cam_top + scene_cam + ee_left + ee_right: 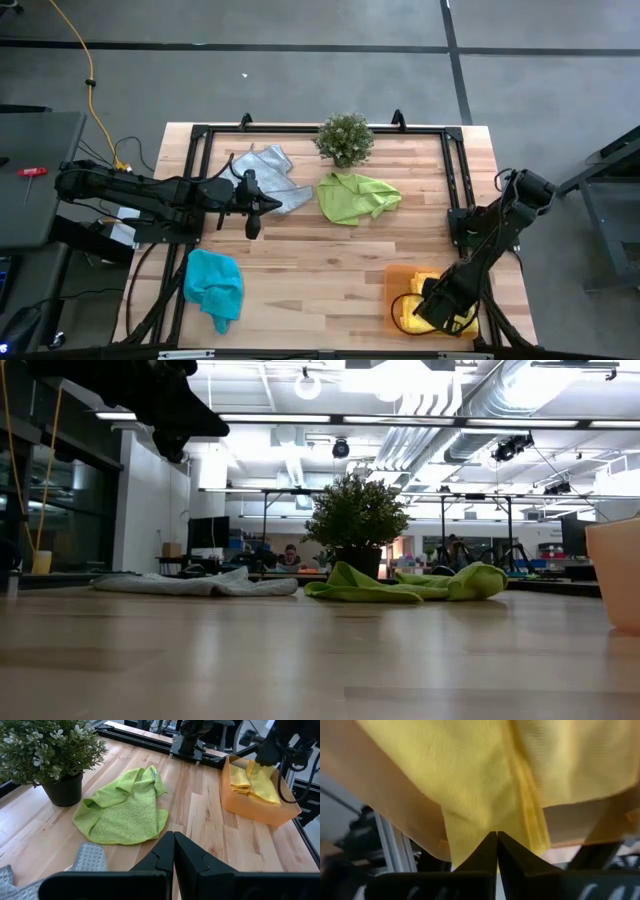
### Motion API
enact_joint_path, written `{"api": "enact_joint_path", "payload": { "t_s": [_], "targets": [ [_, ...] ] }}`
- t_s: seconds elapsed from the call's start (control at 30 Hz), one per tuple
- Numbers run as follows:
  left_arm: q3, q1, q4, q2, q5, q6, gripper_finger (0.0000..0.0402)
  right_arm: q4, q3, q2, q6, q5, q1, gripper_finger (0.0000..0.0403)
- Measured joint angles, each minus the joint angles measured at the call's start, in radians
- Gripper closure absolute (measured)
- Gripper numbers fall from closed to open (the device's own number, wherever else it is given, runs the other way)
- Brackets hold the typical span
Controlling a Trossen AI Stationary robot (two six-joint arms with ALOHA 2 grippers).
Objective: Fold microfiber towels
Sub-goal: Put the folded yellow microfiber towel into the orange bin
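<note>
Our right gripper (pixel 496 836) sits in the tray (pixel 392 280), fingers shut and empty just over the yellow towels. Our left gripper (pixel 173 840), fingers together and empty, waits above the table near the grey towel (pixel 272 178) and green towel (pixel 355 197); the teal towel (pixel 214 285) lies apart.

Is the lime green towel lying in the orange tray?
No. In the left wrist view the lime green towel lies crumpled on the bare wooden table beside the potted plant, apart from the orange tray.
</note>
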Motion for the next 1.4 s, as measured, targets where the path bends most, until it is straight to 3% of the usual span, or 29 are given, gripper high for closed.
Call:
{"api": "enact_joint_path", "payload": {
  "t_s": [0.37, 0.73, 0.87, 1.03, 1.23, 1.4],
  "targets": [
    [0.0, 0.0, 0.0, 0.0, 0.0, 0.0, 0.0401, 0.008, 0.0, 0.128, -0.159, -0.077, 0.009, 0.0403],
    [0.0, 0.0, 0.001, 0.0, 0.0, -0.001, 0.0401, 0.064, 0.0, 0.207, -0.227, 0.017, 0.009, 0.0403],
    [0.0, 0.0, 0.001, 0.0, -0.001, 0.0, 0.0402, 0.028, 0.009, 0.174, -0.215, 0.061, 0.004, 0.0403],
    [0.0, 0.0, 0.001, 0.0, -0.001, -0.001, 0.0402, -0.049, 0.039, 0.031, -0.087, 0.149, -0.008, 0.0403],
    [0.0, 0.0, 0.001, 0.0, -0.001, 0.0, 0.0401, 0.225, 0.022, -0.133, 0.041, 0.171, -0.037, 0.0403],
    [-0.001, 0.0, 0.038, 0.004, 0.012, -0.058, 0.0402, 0.286, 0.013, -0.071, -0.037, 0.172, -0.076, 0.0403]
  ]
}}
